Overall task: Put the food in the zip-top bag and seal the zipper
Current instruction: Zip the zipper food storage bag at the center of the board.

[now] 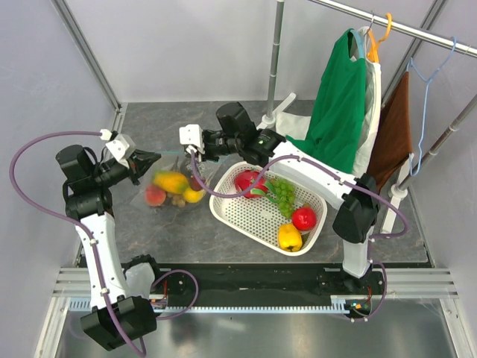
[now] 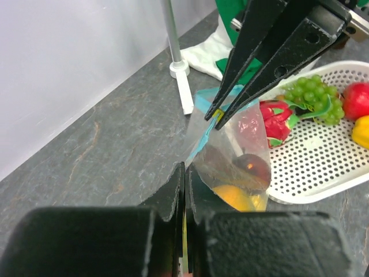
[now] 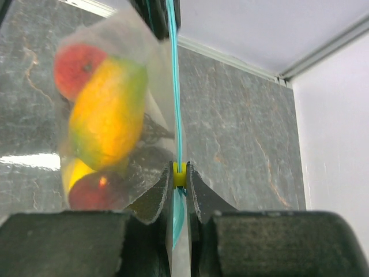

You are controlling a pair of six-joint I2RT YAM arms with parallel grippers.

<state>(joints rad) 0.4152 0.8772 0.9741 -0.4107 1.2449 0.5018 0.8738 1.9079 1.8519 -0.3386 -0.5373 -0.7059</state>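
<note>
Though hidden overhead, your right gripper (image 3: 180,167) pinches the yellow slider (image 3: 180,175) on the zipper (image 3: 174,86); your left gripper (image 2: 185,171) clamps its other end.

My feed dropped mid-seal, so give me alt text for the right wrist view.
The right gripper is shut on a small yellow slider on the teal zipper, which runs straight up to the left gripper pinching its far end. The clear zip-top bag spreads left of the strip, holding a mango, a red-orange peach and darker fruit, grey table behind.
</note>
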